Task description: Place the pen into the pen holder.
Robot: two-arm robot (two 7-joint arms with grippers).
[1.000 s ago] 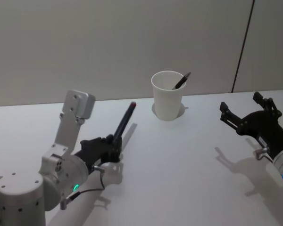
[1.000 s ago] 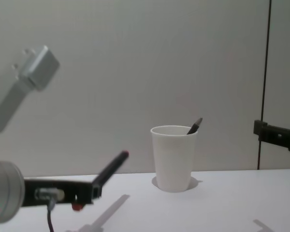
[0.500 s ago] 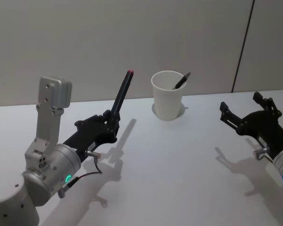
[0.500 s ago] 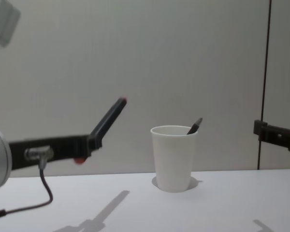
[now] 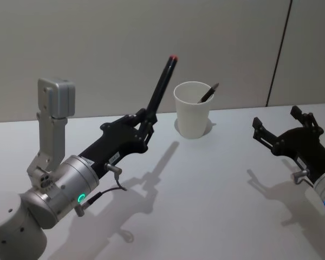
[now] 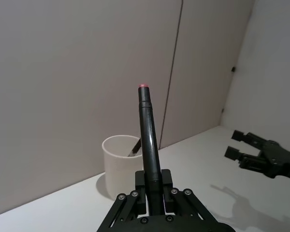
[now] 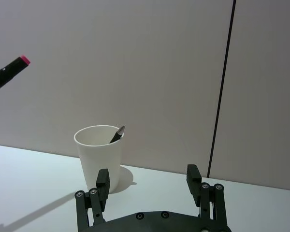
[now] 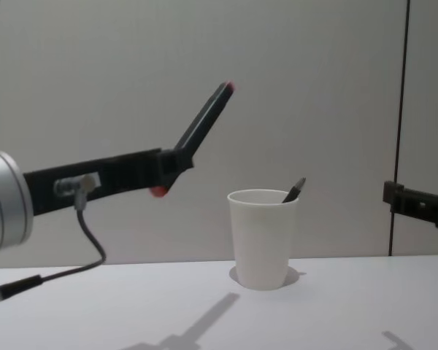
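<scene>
One pen clamped in left claw, red end angled upward

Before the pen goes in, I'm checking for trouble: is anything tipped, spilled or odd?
Nothing is spilled or damaged. The white paper cup stands upright, a dark pen leaning on its rim. The left gripper holds a red-tipped black pen raised left of it; the right gripper sits open.

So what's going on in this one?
The left end effector is shut on a black pen with a red tip. It holds the pen above the table, angled up, to the left of the white pen holder and higher than its rim. A second pen leans inside the holder. The right end effector hangs open and idle at the right.
</scene>
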